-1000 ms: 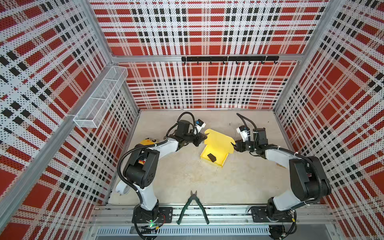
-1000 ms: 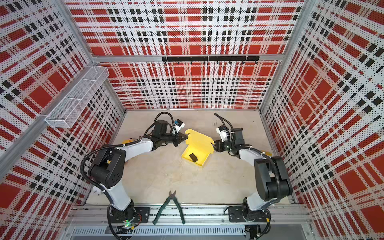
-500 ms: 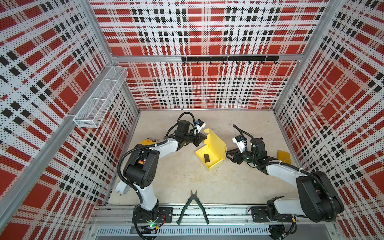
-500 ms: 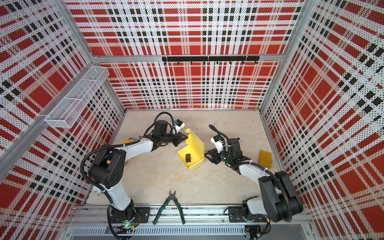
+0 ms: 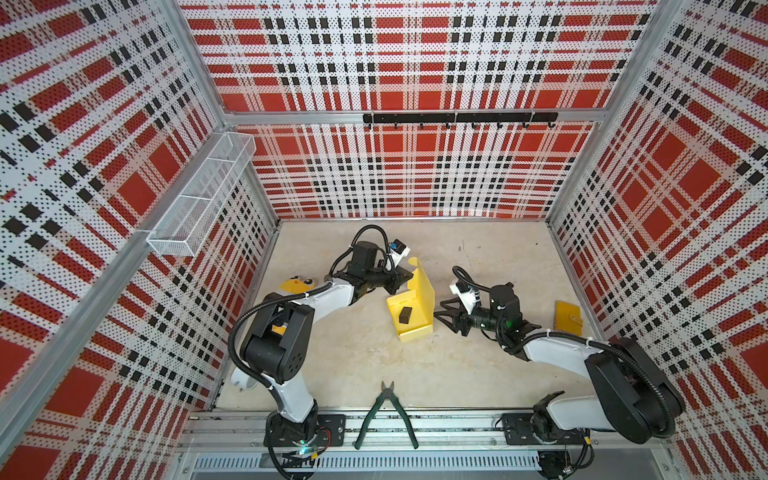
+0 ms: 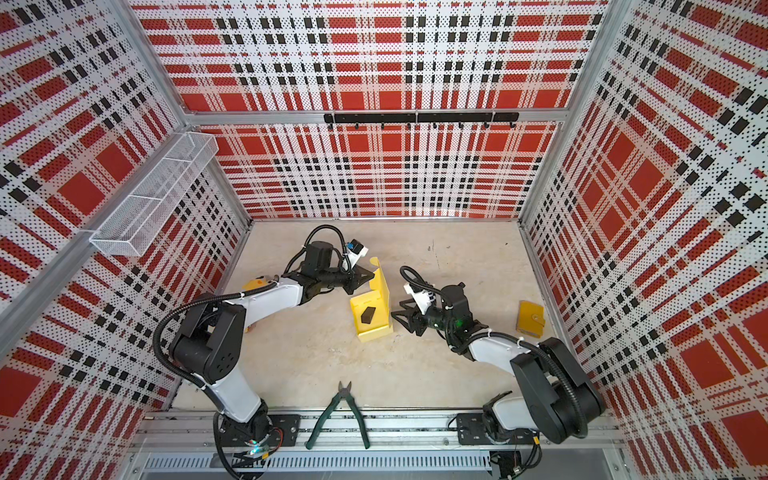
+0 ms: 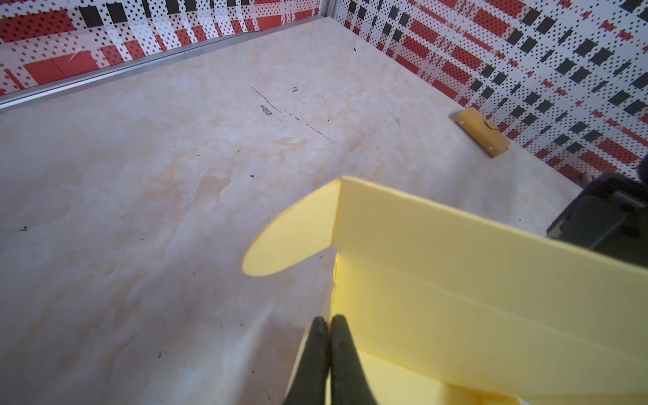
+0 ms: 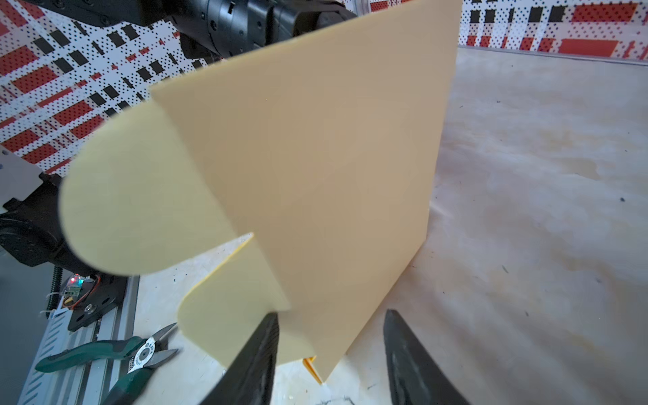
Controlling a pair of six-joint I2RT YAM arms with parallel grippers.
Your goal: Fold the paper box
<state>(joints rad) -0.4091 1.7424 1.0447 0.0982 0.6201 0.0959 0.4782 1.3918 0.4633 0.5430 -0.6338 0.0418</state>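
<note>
From where I stand the paper box looks most of the way there. It sits near the middle of the tabletop, its tray formed with walls up and a small black block lying inside. The lid stands upright with its rounded ear flaps untucked, so I'd say closing and tucking it is what's left.

The left pincer is nipped shut on the upright lid's edge. The right pincer gapes just beside the lid's outer face, holding nothing.

Red plaid perforated walls enclose the pale marbled surface. A wire basket hangs beside the left arm and a hook rail at the back. Green cutters lie at the front edge, and a small orange-yellow piece sits beyond the right arm.
</note>
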